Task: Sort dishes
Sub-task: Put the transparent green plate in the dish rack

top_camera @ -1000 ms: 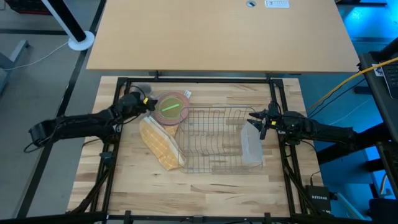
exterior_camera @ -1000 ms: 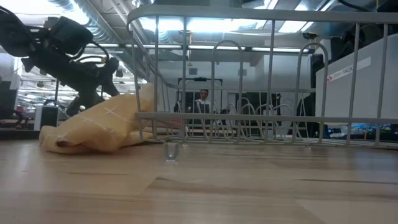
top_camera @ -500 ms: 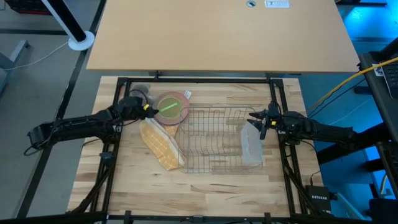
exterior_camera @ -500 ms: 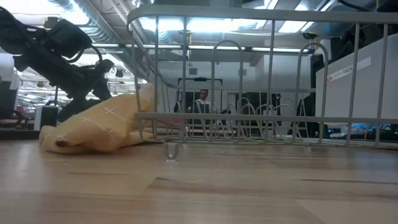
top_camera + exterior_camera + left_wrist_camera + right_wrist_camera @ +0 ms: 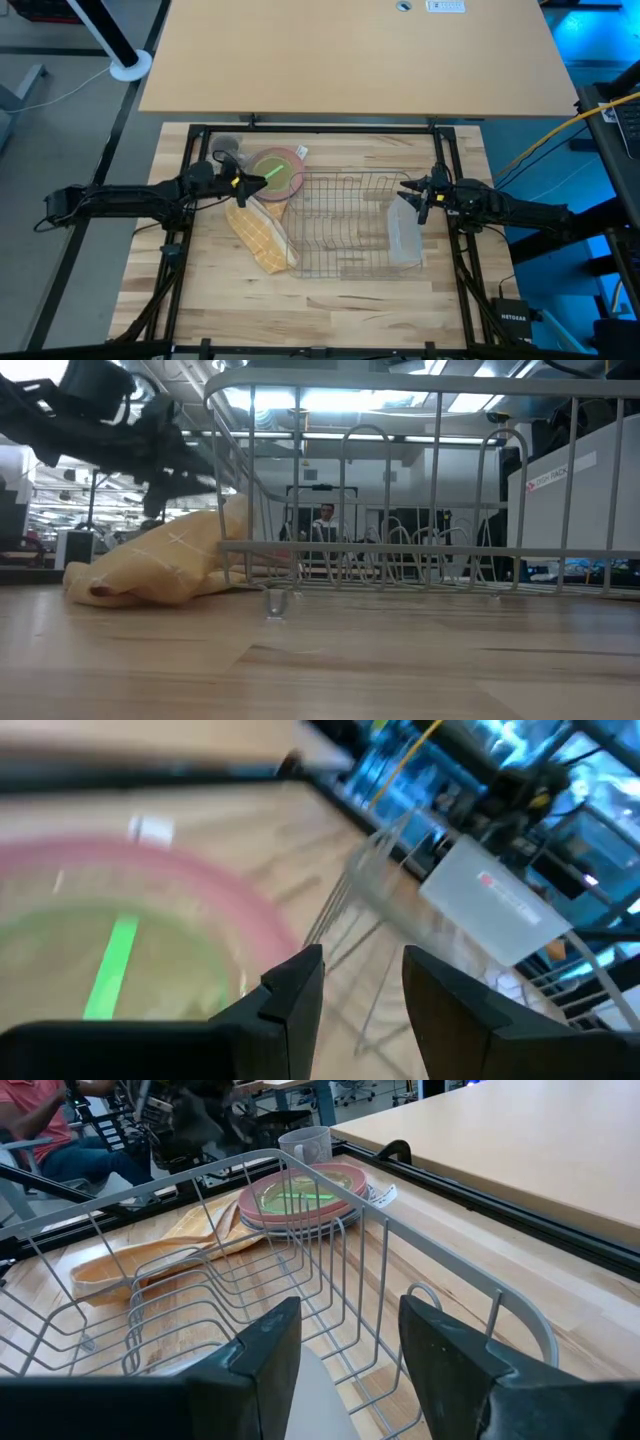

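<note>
Here — round pink plate, wire rack.

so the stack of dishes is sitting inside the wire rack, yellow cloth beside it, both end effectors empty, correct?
Not quite. The stack of dishes sits on the table outside the wire rack, by its far left corner; the high view shows it. The yellow cloth does lie beside it, and the left end effector and right end effector are both empty.

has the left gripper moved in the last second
Yes. The left gripper slid toward the wire dish rack, from beside the small grey mug.
</note>
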`<state>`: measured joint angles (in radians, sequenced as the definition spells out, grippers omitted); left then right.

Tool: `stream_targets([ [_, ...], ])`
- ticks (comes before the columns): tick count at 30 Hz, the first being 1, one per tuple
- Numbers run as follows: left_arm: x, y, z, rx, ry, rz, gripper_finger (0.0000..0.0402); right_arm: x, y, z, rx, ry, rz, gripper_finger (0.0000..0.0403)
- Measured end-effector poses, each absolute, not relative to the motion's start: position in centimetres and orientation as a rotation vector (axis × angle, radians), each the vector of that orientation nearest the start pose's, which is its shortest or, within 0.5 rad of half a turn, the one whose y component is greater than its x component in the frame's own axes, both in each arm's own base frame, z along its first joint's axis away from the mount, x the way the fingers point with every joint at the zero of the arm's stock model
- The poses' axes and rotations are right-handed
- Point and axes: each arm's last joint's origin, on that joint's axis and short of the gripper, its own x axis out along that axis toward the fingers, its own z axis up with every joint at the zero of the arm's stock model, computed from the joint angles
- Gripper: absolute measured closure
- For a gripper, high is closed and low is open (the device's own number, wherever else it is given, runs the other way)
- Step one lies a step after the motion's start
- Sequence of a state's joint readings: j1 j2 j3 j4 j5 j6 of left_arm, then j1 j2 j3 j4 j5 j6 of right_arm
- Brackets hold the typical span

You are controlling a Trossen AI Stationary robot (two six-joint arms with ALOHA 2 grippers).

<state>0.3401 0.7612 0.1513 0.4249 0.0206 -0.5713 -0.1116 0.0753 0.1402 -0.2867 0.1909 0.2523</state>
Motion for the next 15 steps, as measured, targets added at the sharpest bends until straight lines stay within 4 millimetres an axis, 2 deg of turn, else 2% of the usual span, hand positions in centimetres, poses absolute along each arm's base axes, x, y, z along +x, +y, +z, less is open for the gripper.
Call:
stream_targets([
  [3,15.2,5.1,18.4,-0.512,0.023,0.359,0.0272,9.0,-1.6,17.8,0.241,0.183,-0.328,0.0228],
  [9,16.1,4.9,19.7,-0.362,0.028,0.339,0.0272,9.0,-1.6,17.8,0.241,0.183,-0.328,0.0228],
  [12,17.3,4.9,20.3,-0.275,0.088,0.321,0.0272,9.0,-1.6,17.8,0.241,0.183,-0.328,0.0228],
  [15,18.9,5.2,20.6,-0.224,0.227,0.318,0.0273,9.0,-1.6,17.8,0.241,0.183,-0.328,0.0228],
])
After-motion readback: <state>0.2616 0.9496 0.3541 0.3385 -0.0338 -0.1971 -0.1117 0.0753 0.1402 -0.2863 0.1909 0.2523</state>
